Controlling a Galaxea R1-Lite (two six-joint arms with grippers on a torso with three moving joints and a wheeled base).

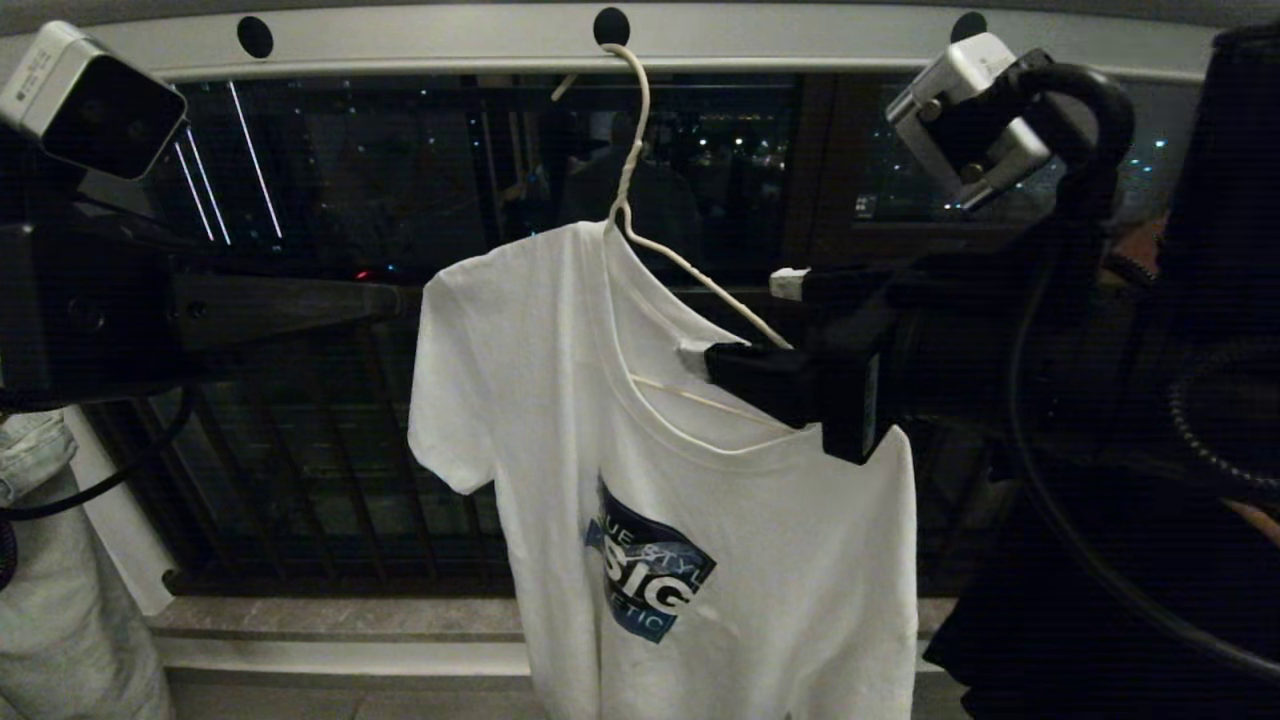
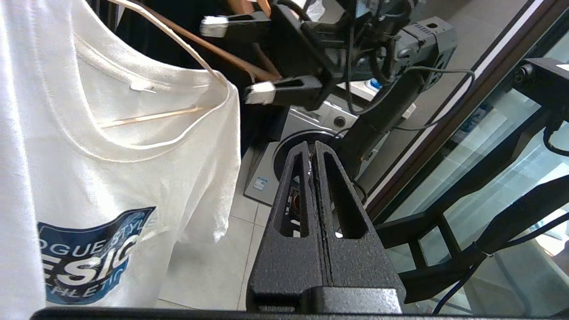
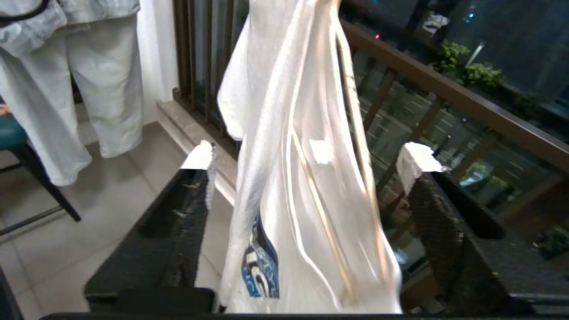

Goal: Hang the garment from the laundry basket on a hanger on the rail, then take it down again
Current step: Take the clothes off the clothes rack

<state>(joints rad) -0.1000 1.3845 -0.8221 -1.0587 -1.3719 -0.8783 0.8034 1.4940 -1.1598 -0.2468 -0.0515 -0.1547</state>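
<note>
Straddling the shirt's shoulder with fingers apart and holding nothing, the right gripper (image 1: 745, 325) flanks the garment (image 1: 640, 480) and the hanger (image 1: 640, 200) arm, apparently letting go. The shirt hangs from the rail (image 1: 760, 35) by a hanger hooked in a hole (one sleeve slumped off-centre). Left gripper (image 2: 312, 162), fingers together, waits aside; the laundry basket is out of view.
</note>
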